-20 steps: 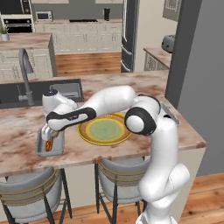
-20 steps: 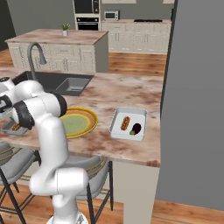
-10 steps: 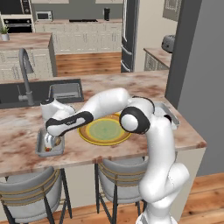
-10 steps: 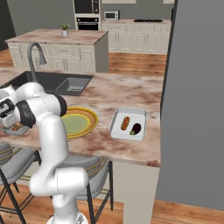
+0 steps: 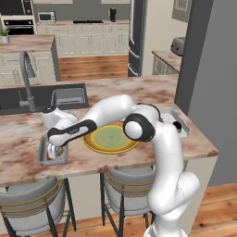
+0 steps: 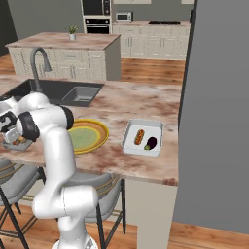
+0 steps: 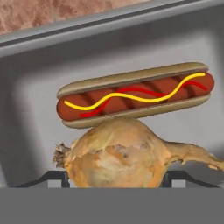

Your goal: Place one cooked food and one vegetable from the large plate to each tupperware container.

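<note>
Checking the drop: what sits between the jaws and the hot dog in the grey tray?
In the hand view, the tan-brown onion sits there, against the hot dog in the grey tray.

— How were the base views set?
— Both were aimed forward and down from behind the arm, left and right; the plate [image 5: 109, 138] [image 6: 86, 136] was shared.
— The hand view?
— Held close inside the grey tray [image 7: 109, 48].

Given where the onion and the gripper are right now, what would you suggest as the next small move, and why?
Probably open the fingers and let go. In the hand view the onion sits between the gripper tips, low inside the grey tray, right beside the hot dog already there. The large plate looks bare and the whitish tray holds its pair, so releasing here likely completes the task.
</note>
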